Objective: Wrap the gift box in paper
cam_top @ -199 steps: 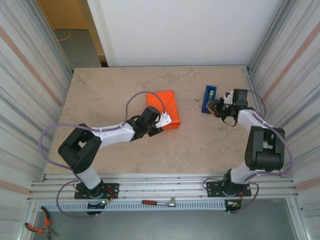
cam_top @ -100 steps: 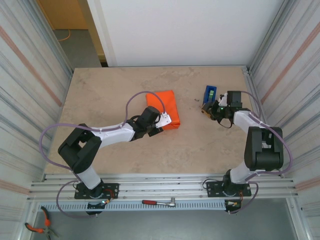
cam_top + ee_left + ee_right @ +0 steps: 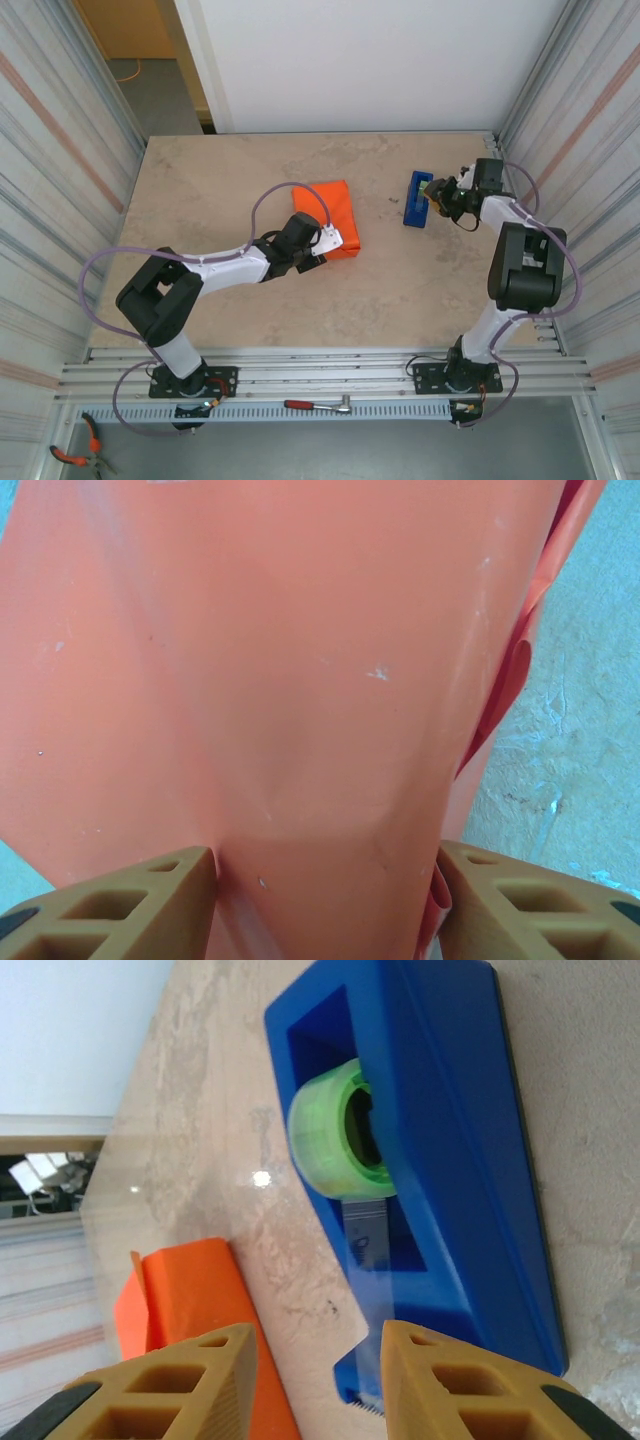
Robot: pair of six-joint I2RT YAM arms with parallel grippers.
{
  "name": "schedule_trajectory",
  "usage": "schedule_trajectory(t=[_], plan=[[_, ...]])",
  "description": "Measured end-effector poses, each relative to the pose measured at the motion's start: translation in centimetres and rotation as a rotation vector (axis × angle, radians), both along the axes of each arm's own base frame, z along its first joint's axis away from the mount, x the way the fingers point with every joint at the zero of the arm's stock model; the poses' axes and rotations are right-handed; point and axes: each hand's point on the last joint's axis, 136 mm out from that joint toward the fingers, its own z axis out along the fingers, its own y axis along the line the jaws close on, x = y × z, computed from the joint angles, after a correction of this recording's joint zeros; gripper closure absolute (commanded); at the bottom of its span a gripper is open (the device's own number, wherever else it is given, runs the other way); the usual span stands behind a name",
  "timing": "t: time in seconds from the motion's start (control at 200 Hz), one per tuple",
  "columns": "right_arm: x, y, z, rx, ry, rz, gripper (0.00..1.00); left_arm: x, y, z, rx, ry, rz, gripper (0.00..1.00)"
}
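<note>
The paper [image 3: 325,205] is a bright orange sheet folded into a flat parcel at the table's middle; the gift box is hidden inside it. My left gripper [image 3: 330,243] is part open around the parcel's near end. In the left wrist view the orange paper [image 3: 280,680] bulges between the two tan fingers [image 3: 130,900], with my left gripper [image 3: 325,885] around it. My right gripper [image 3: 438,194] is open at the right side of the blue tape dispenser [image 3: 415,198]. In the right wrist view my right gripper [image 3: 318,1345] stands apart beside the dispenser's [image 3: 460,1160] cutter end, with a clear tape tail between the fingers, ungripped.
A green tape roll [image 3: 335,1130] sits in the dispenser. Striped curtains close in both sides of the beige table [image 3: 210,180]. A wrench [image 3: 318,405] lies on the rail in front of the arm bases.
My right gripper has moved from the dispenser's near end toward the back right and its jaws have widened. The left arm and the parcel have stayed still.
</note>
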Motion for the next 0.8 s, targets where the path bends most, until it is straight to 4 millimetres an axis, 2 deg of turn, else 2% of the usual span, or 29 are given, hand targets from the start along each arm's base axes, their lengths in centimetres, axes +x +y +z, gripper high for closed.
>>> schedule_trajectory(t=[0.341,0.802], plan=[[0.0,0.3,-2.7,0.026,0.064,0.020,0.66,0.0,0.0,0.0,0.000,0.000,0.000,0.42],[0.6,0.7,-2.9,0.050,0.064,0.038,0.75,0.0,0.0,0.0,0.000,0.000,0.000,0.43]])
